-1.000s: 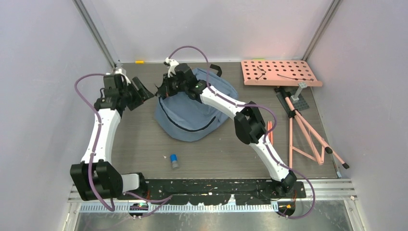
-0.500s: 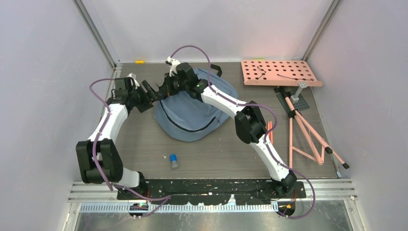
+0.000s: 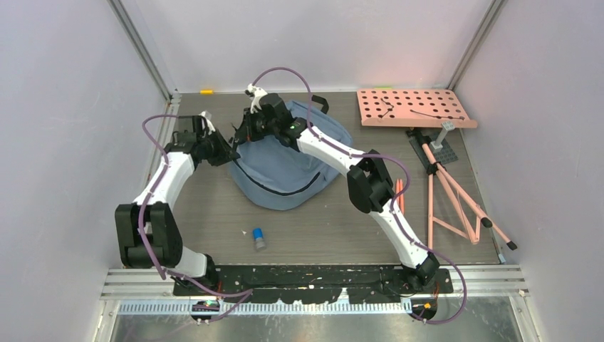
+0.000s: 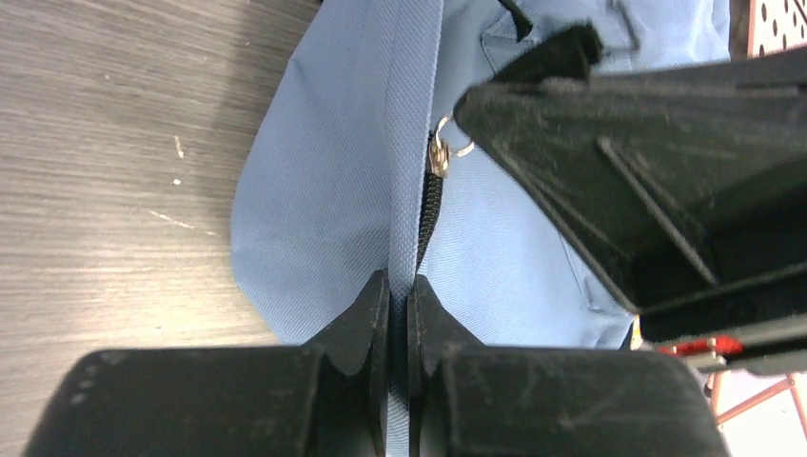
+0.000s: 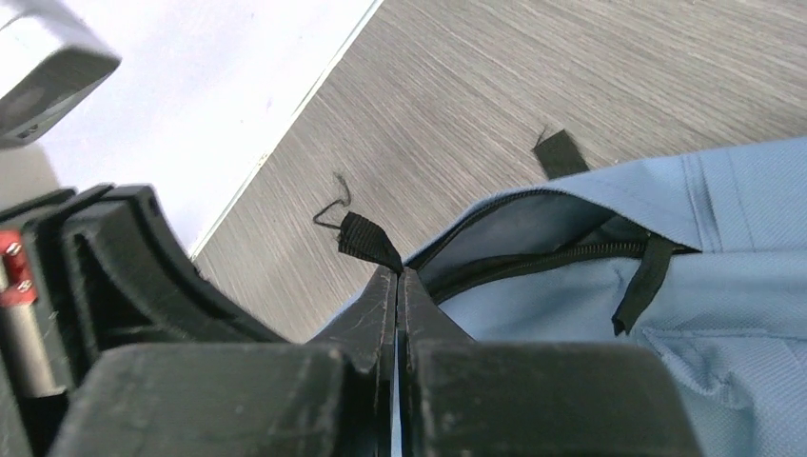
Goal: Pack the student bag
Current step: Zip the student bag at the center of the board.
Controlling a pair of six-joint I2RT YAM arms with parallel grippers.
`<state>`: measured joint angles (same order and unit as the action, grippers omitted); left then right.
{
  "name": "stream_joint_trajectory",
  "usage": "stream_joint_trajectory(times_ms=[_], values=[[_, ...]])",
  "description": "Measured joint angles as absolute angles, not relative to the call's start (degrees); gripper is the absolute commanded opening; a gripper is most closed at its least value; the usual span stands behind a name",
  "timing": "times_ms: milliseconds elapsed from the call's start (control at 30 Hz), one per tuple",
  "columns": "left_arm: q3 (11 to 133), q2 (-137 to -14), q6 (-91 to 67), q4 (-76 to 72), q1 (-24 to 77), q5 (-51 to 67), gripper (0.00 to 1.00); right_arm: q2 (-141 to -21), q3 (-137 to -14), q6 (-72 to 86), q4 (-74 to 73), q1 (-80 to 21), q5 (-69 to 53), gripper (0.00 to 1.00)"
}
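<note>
Clamped onto student bag (image 3: pixel 285 171) fabric beside zipper (image 4: pixel 425 205) with left gripper (image 4: pixel 398 303) and onto black tab at zipper's end with right gripper (image 5: pixel 398 286), upper centre. Opening barely started, apparently; blue cylinder (image 3: pixel 258 238), lower centre, probably left to load.

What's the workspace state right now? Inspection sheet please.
Surface: grey wood-grain table, few small marks.
Job's things: student bag lying flat, zipper partly open.
Clutter: small blue-capped item; pink perforated board; pink folding stand; orange pens.
Grippers: left gripper shut on bag fabric beside the zipper; right gripper shut on black tab at the zipper's end.
Cables: purple cables loop above both arms.
Surroundings: pale walls, metal frame posts.
</note>
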<state>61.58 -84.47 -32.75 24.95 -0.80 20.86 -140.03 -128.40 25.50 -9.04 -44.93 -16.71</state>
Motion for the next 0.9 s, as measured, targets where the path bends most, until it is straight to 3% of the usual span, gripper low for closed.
stream_joint_trajectory(times_ms=[267, 900], values=[[57.7, -77.8, -30.1, 28.9, -0.8, 18.3, 0.00, -142.4, -132.0, 25.4, -9.1, -46.2, -11.9, 0.01], [58.4, -78.0, -28.0, 34.2, -0.3, 13.9, 0.00, -142.9, -129.4, 19.1, -8.5, -46.1, 3.1, 0.00]])
